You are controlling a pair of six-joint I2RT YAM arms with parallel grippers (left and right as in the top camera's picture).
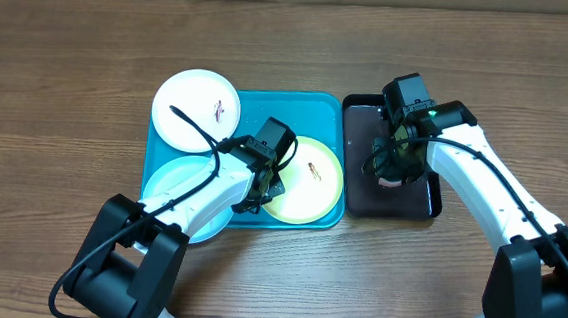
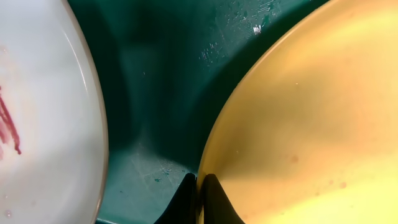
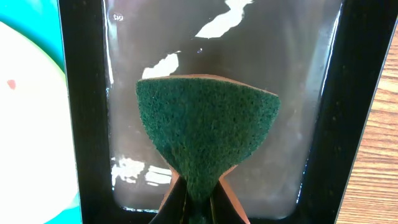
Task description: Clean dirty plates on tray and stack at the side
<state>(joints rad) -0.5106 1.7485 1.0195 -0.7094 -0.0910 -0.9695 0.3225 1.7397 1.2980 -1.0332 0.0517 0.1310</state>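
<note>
Overhead and wrist views of the plate-cleaning set-up. The turquoise tray (image 1: 338, 108) lies at the middle of the table (image 1: 70, 64) and carries all three plates, none yet stacked at the side.

- **Plates:** The white plate (image 1: 196, 111) sits at the tray's far left corner, overhanging the rim. It bears a reddish smear (image 1: 218, 108).
- The light blue plate (image 1: 176, 197) is at the near left corner, partly under the left arm and also over the rim.
- The yellow-green plate (image 1: 312, 181) is at the near right corner, with a small mark of its own.
- **Left tool:** The left tool (image 2: 199, 183) is closed narrow on the rim of the yellow-green plate, one finger on each side of the edge.
- **Right tool:** The right tool (image 3: 198, 199) pinches a green sponge (image 3: 208, 130) by its lower end, so the sponge fans out above the fingers.
- **Black tray:** The sponge hangs over the black tray (image 3: 84, 124), which lies just beside the turquoise tray's right edge. Its floor shows a glossy, wet-looking sheen, and nothing else lies in it.

Handling, as a judgement: the plates look light, stiff and smooth. They are likely slippery once wetted and apt to slide on the tray under a wiping stroke. The thin raised rim is the only practical hold, so one tool should pin it while the other scrubs. The sponge is soft and will yield.
</note>
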